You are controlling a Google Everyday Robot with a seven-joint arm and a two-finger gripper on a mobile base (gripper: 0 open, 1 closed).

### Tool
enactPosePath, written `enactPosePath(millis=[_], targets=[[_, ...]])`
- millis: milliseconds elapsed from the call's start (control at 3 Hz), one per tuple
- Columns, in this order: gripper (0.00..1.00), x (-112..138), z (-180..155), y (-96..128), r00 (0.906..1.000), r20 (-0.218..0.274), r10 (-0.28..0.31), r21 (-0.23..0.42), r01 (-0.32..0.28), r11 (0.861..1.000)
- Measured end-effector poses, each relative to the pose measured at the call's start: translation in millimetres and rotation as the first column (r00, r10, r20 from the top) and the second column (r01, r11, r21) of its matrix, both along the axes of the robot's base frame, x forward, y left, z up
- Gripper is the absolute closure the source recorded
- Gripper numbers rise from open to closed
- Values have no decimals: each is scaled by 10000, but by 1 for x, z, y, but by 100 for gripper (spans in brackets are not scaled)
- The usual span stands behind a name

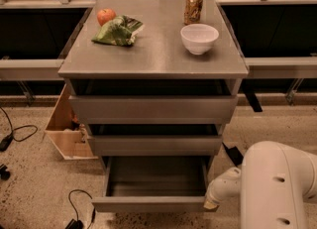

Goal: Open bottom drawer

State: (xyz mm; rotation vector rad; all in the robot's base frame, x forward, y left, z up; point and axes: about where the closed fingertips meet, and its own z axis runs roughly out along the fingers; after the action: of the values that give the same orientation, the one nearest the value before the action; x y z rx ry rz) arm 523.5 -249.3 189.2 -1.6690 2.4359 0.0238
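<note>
Bottom drawer (154, 183) sits lowest in the grey cabinet (153, 49) and is drawn well out, its front standing forward of the two drawers above. My gripper (212, 202) is at the drawer's right front corner, touching it or just beside it; it is shut, but I cannot tell whether it has hold of anything. If more travel is wanted, I'd pull straight back, slow and level, since a one-corner pull may skew the tray and jam it

1 camera looks down on the cabinet (158, 62) front (fairly near), end effector (212, 204) at lower right.
</note>
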Motion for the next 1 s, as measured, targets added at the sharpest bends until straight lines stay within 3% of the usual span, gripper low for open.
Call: enactPosePath(millis=[333,1000], targets=[[100,-34,-2,-3,9984,-566,14,-18,-15,10000],[100,-56,-2,-3,9953,-972,51,-8,-52,10000]])
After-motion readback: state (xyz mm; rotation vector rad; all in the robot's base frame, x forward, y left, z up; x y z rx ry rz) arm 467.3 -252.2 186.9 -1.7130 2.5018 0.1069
